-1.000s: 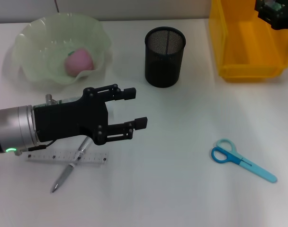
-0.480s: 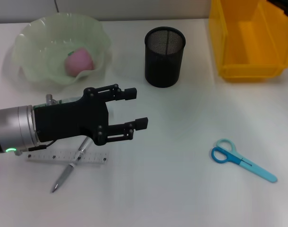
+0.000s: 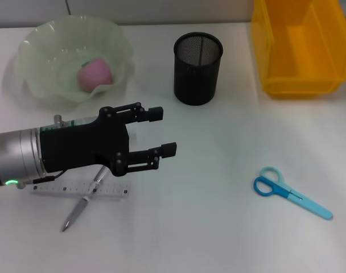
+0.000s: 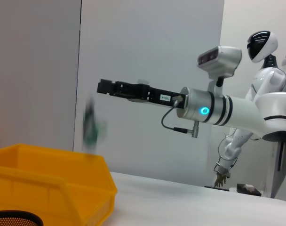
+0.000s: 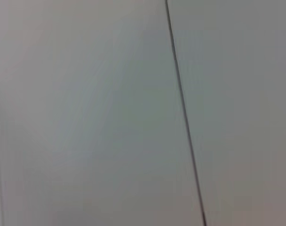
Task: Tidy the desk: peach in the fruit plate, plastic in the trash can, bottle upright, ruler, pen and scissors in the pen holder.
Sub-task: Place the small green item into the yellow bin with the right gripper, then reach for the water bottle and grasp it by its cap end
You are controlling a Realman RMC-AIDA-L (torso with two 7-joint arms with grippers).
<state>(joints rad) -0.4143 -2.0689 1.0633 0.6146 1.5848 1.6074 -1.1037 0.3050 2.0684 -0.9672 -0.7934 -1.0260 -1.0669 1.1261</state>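
My left gripper hovers open and empty over the desk's left half, its fingers pointing right. Under its arm lie the clear ruler and, crossing it, the silver pen. The pink peach rests in the pale green fruit plate at the back left. A black mesh pen holder stands at the back centre. Blue scissors lie at the front right. The yellow trash can sits at the back right. A blurred dark-green shape, the plastic just released by my right gripper, falls toward the trash can. The bottle lies partly hidden under my left arm.
In the left wrist view another white robot stands beyond the desk, my right arm stretched out level above the desk. White desk surface lies between the pen holder and the scissors.
My right gripper has left the top right corner of the head view. The left arm has barely shifted.
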